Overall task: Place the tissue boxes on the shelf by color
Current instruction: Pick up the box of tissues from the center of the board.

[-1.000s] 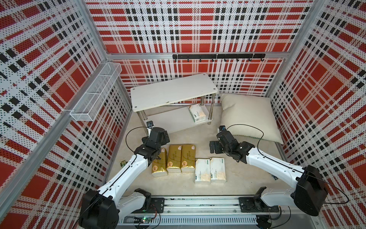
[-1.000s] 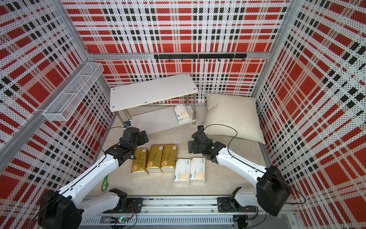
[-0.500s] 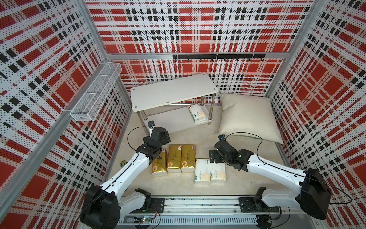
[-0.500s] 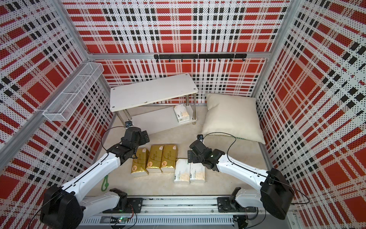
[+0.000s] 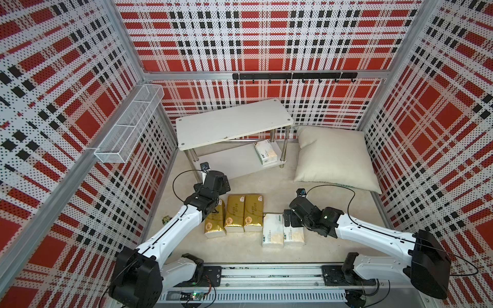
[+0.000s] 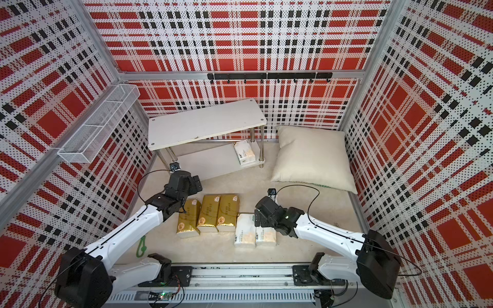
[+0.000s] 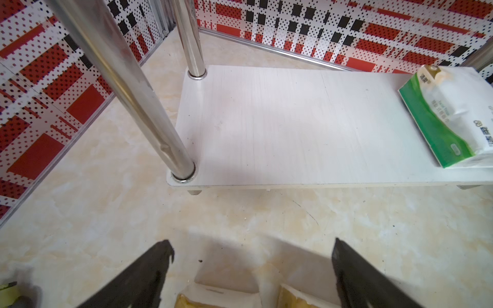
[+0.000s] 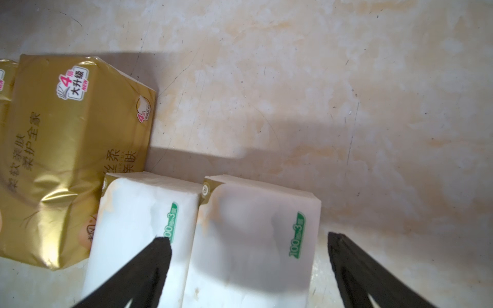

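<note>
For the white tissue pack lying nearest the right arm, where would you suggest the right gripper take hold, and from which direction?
Grip that white tissue pack across its narrow width, on the two long side faces, coming down from above. It lies flat on the floor, its outer long side free, the other pressed against the neighbouring white pack. The right gripper, open, already straddles it; one finger must probably wedge into that seam.

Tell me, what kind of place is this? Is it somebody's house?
Probably not a house: it looks like a robot practice booth. Plaid pegboard walls box in a small floor, two robot arms sit on a metal rail, and a little shelf and pillow serve as props.
</note>
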`<state>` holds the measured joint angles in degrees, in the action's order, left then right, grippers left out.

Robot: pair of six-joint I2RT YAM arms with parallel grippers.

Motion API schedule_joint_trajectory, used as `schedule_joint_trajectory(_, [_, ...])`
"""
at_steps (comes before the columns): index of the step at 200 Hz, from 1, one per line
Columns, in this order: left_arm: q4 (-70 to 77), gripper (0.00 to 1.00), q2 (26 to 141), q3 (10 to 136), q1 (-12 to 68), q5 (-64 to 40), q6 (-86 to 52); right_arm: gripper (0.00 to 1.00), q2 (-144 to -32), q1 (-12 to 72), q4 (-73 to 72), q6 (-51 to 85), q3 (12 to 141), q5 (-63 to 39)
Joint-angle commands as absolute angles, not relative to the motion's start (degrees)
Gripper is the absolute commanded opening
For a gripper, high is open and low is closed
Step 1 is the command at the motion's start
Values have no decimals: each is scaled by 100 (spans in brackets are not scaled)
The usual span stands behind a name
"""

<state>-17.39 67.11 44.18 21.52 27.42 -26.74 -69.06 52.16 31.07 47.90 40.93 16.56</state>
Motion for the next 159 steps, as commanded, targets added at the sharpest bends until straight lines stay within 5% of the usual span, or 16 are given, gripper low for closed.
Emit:
schedule_joint_trajectory(1, [-1635, 98, 6785, 4510, 2197, 2777, -2672, 100, -6877, 5354, 3220, 5050, 3983, 1701])
schedule_joint_trajectory(159, [-1635, 98, 6717, 4470, 2197, 2839, -2637, 100, -7174, 5783, 3208, 5568, 3714, 1685])
